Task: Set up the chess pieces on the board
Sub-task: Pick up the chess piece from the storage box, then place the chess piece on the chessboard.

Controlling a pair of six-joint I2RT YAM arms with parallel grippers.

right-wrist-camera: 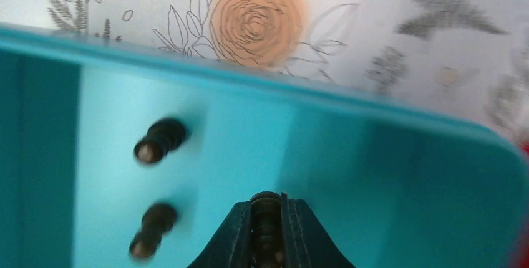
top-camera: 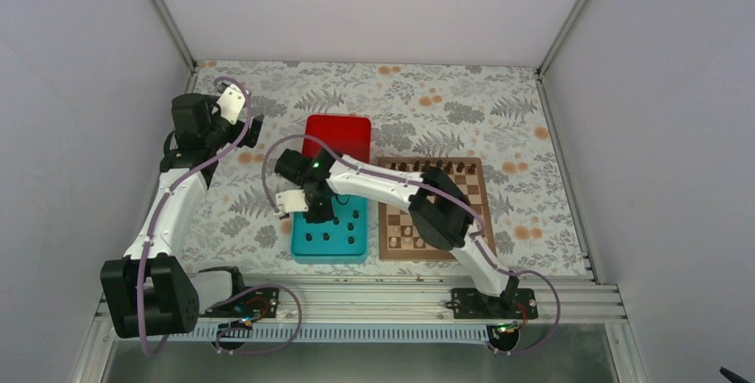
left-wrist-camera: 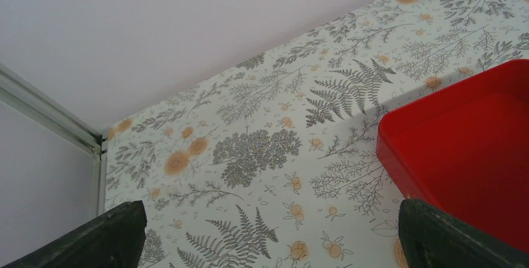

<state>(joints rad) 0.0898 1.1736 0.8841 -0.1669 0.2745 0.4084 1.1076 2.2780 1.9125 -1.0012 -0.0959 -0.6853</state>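
The wooden chessboard lies right of centre, with dark chess pieces along its far row and a few light ones near its front left. More dark pieces lie loose in the teal tray. My right gripper is down inside the tray, shut on a dark chess piece held between its fingers. Two other dark pieces lie on the tray floor on its near side. My left gripper is open and empty over the floral mat at the far left, next to the red box.
The red box sits just behind the teal tray. The teal tray's left wall rises beside the right gripper. White enclosure walls and a metal frame bound the floral mat. The right arm's links cross over the board's left part.
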